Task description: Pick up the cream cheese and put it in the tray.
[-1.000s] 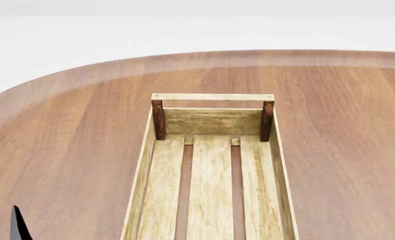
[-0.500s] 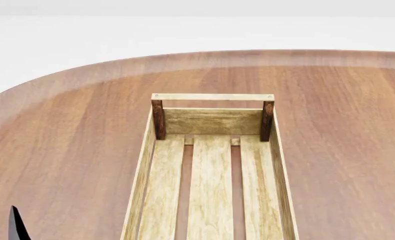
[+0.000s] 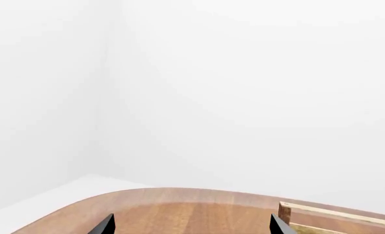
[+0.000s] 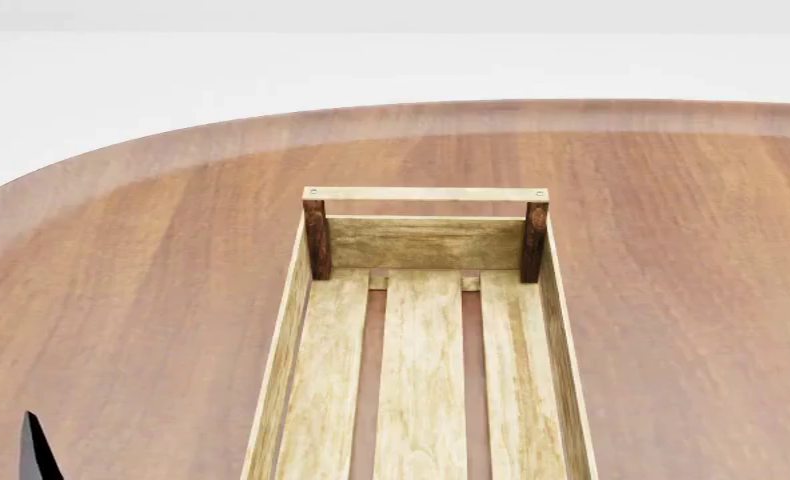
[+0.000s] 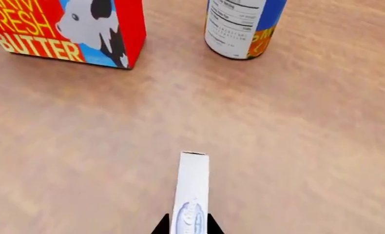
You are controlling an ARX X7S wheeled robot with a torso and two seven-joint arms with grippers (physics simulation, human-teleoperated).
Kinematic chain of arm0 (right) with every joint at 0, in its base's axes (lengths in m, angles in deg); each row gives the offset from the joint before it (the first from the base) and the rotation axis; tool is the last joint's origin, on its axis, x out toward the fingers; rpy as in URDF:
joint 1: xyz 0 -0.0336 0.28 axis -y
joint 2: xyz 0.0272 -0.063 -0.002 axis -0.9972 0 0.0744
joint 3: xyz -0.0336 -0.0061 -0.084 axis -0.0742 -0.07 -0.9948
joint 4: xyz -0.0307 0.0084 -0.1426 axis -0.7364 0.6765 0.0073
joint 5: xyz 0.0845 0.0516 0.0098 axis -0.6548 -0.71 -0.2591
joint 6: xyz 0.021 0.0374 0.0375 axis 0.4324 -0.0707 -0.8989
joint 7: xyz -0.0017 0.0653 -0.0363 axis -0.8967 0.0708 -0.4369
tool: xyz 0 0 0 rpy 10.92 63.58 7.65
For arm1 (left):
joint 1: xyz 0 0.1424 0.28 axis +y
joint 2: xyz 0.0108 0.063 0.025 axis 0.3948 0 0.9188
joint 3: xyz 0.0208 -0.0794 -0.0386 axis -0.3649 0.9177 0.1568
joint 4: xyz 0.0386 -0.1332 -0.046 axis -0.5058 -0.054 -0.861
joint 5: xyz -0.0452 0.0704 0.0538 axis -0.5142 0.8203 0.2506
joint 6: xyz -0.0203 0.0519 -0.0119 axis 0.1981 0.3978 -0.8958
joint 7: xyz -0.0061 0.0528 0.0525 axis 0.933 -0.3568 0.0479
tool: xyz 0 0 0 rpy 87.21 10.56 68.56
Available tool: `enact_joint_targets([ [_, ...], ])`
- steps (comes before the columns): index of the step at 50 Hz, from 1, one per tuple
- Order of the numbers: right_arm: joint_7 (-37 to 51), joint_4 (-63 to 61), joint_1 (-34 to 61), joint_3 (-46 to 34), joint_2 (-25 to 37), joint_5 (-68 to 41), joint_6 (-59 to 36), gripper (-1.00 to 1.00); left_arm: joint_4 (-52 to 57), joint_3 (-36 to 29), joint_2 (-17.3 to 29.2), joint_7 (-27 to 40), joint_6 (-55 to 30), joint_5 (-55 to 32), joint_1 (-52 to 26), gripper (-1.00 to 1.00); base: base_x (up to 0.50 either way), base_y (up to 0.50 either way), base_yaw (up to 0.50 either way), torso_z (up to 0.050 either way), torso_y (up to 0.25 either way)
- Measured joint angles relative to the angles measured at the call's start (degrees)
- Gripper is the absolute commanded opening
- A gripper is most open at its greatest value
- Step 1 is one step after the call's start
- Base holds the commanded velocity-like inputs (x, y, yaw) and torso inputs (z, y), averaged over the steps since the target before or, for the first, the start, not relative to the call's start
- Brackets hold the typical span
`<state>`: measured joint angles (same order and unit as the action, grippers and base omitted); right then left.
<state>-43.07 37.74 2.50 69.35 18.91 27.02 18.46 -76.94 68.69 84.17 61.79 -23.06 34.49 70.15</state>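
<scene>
The cream cheese (image 5: 192,192), a narrow white box with a blue oval logo, shows only in the right wrist view, seen edge-on and standing out from between the two dark fingertips of the right gripper (image 5: 187,225). The fingertips sit tight against its two sides, so the right gripper is clamped on the box. Whether the box is lifted or touching the table (image 5: 297,146) cannot be told from this view. Well apart from it on the same wooden surface stand a red butter box (image 5: 75,29) with a cow picture and yellow lettering, and beside that a blue and orange can (image 5: 241,27) with a white label; the two stand near each other but do not touch.

The tray (image 4: 284,340), a long light-wood slatted crate with dark brown corner posts and a pale handle bar across its far end, lies in the middle of the table in the head view, its far end pointing toward the table's curved far edge. Nothing lies in the part of it that shows.

The left gripper (image 3: 189,226) shows as two dark fingertips held wide apart, open and holding nothing, above the table well to the left of the tray; one tip (image 4: 35,450) appears near the lower left corner of the head view
</scene>
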Motion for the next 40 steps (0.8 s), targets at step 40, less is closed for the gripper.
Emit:
enact_joint_targets([
  [40, 1.27, -14.20, -4.48, -4.95, -0.59, 2.51, 2.32, -1.00, -0.12, -0.09, 0.43, 0.57, 0.15, -0.65, -0.20, 1.00, 0.00, 0.00, 0.00, 0.000, 0.000],
])
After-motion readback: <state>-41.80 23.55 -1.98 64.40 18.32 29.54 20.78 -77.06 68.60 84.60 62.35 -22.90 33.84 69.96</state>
